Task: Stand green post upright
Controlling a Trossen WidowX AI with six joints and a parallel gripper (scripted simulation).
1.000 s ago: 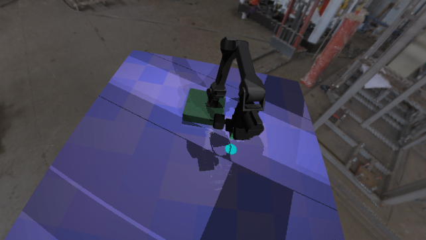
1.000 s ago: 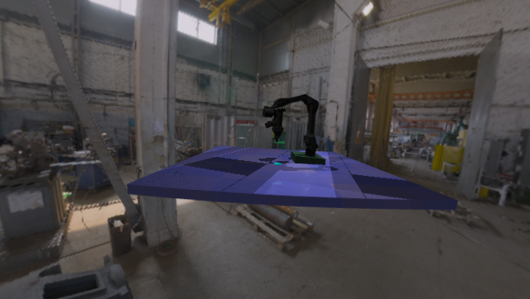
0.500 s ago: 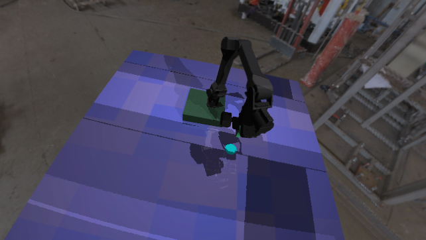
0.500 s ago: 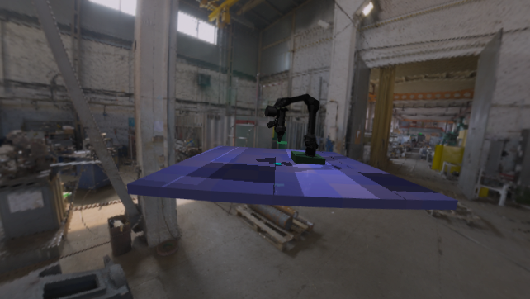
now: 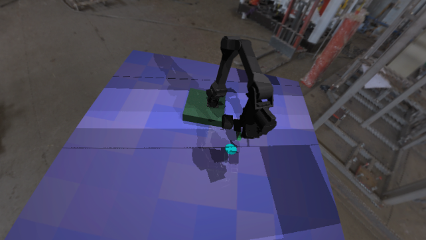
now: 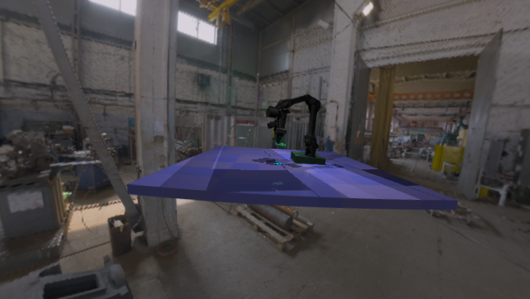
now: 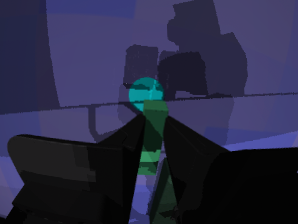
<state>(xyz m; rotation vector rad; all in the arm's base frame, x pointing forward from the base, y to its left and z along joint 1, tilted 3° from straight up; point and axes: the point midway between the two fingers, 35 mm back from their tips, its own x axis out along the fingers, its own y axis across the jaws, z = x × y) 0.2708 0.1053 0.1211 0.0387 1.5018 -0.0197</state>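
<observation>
Overlooking workshop floor, patchy blue-violet tabletop

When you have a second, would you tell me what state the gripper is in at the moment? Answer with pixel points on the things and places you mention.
Gripper [image 5: 239,132] [image 6: 281,140] [image 7: 153,120]: closed on the green post [image 5: 239,137] [image 6: 281,144] [image 7: 155,120], holding it above the table [image 5: 199,185] [image 6: 330,187] [image 7: 85,50].

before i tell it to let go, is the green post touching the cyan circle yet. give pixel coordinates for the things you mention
Apart: the exterior view shows the green post [image 6: 281,144] [image 7: 155,122] [image 5: 239,136] held above the cyan circle [image 6: 277,163] [image 7: 142,92] [image 5: 231,149].
</observation>
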